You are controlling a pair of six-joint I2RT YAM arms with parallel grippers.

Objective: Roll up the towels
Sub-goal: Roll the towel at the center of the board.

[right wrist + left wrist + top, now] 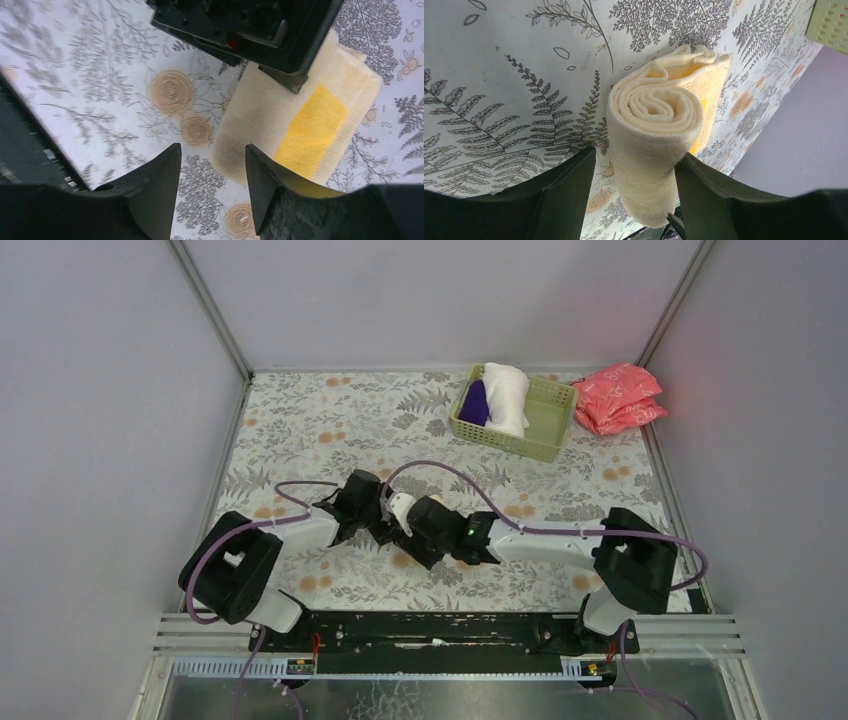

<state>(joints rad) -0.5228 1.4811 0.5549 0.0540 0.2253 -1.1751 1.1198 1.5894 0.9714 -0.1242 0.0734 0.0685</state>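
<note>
**Container.** The light green perforated plastic basket (pixel 549 412) stands at the far edge, a little right of centre, of the fern-and-flower printed table cover (pixel 300 430). It holds two items:
- the small dark purple terry towel (pixel 474 403), at the left end;
- the large white terry towel (pixel 506 395), rolled up, touching the purple one on its right.

The right-hand part of the basket shows bare floor. The pink-red plastic-wrapped packets (pixel 618 398) lie on the table just beside the basket's right end, outside it.

**Workpiece.** The small pale yellow terry towel (pixel 659 125) is rolled into a spiral. It is at the middle of the table, well apart from the basket and between the two grippers.

**Left gripper** (pixel 639 152). The jaws are partly open and straddle the roll. One finger (pixel 704 195) touches the cloth. A narrow gap shows at the other. Whether the roll is clamped cannot be told.

**Right gripper** (pixel 212 147). The jaws are parted and hold nothing. The roll's end lies just beyond the fingertips.
</note>
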